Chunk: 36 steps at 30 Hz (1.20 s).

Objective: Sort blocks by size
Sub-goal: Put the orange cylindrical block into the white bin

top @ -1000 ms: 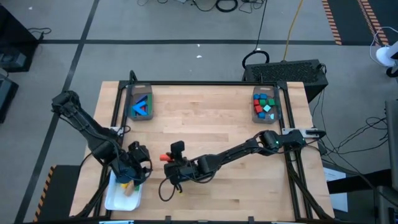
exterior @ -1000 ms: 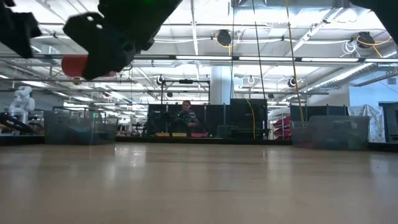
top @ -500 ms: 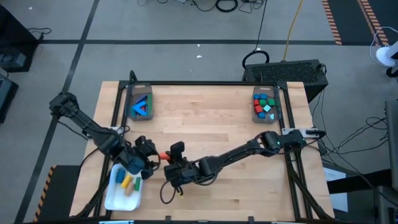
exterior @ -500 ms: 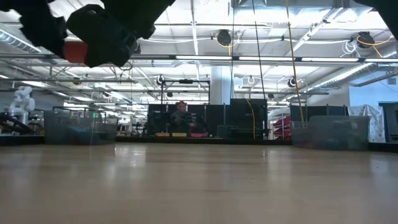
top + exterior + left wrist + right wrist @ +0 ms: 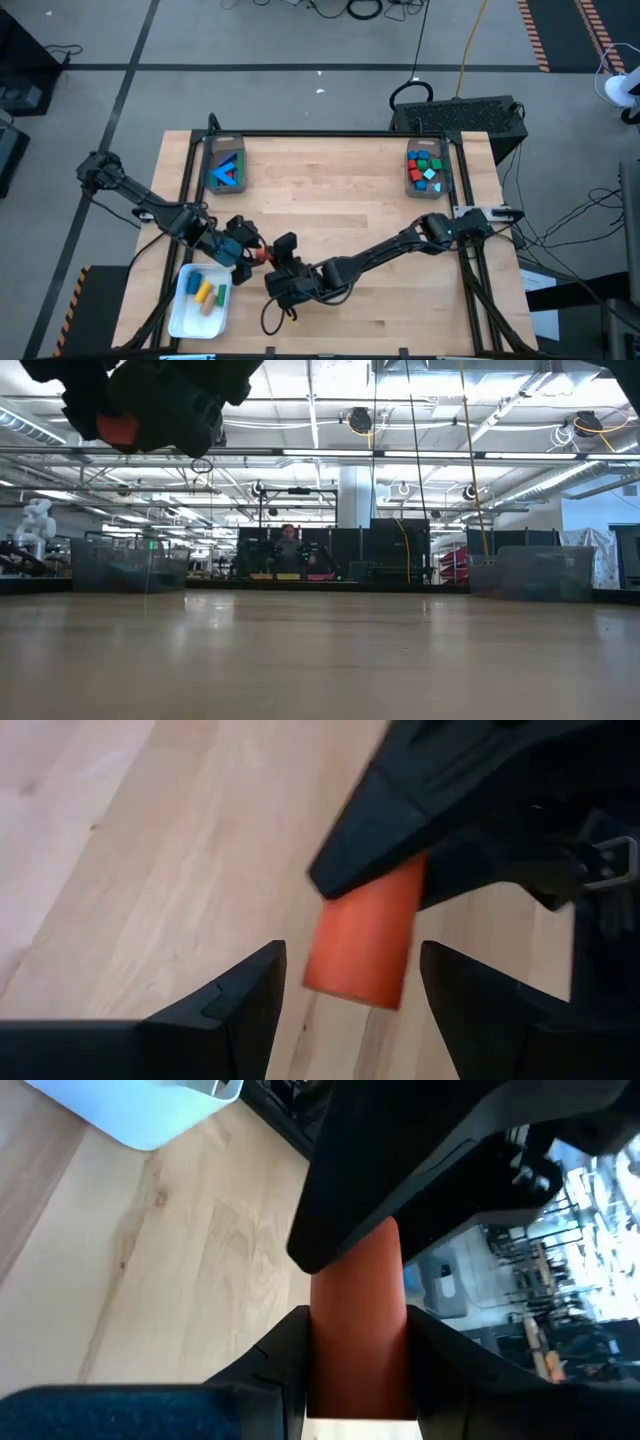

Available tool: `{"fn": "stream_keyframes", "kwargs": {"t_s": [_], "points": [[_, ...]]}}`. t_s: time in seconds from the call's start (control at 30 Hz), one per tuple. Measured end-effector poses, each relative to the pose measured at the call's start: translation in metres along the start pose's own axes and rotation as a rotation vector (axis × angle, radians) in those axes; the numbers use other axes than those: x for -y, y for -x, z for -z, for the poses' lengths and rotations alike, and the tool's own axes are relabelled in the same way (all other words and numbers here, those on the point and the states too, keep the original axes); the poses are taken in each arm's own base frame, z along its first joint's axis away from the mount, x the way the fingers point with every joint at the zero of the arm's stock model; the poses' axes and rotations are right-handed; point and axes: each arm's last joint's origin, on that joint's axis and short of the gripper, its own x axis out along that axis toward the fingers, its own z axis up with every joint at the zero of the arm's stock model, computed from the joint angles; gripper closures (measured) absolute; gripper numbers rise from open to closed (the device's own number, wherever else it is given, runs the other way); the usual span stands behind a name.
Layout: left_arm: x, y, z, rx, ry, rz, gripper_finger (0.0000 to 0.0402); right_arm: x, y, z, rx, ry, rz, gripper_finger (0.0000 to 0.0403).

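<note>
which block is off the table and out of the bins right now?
The orange-red cylinder, clamped in the right tool in mid-air, the open left tool reaching around it. Every other visible block lies in a bin.

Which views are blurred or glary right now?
Left wrist view: orange cylinder and the arm behind it are soft, close to the lens. Right wrist view: the cylinder fills the centre, blurred; room behind is soft. Low view: table foreground blurred, with sheen from ceiling lights. High view: sharp, evenly lit.

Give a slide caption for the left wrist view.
Open left claw faces an orange cylinder held by the right claw.
</note>
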Motion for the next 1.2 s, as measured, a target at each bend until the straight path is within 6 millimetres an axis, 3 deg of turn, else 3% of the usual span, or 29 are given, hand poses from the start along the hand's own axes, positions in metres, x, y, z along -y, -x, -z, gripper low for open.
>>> {"fn": "stream_keyframes", "kwargs": {"t_s": [0.43,0.77,1.03,1.2], "points": [[0.005,-0.001,-0.008,0.002,-0.106,0.138,0.0175,-0.003,0.009,-0.009,0.052,0.023,0.017,0.0284],[0.006,0.000,-0.007,-0.017,-0.106,0.163,0.0267,-0.007,0.015,-0.013,0.077,0.042,0.016,0.0284],[0.006,0.000,-0.007,-0.019,-0.106,0.157,0.0267,-0.008,0.015,-0.012,0.072,0.059,0.013,0.0282],[0.005,-0.001,-0.006,-0.021,-0.106,0.142,0.0267,-0.008,0.015,-0.008,0.038,0.049,-0.005,0.0256]]}}
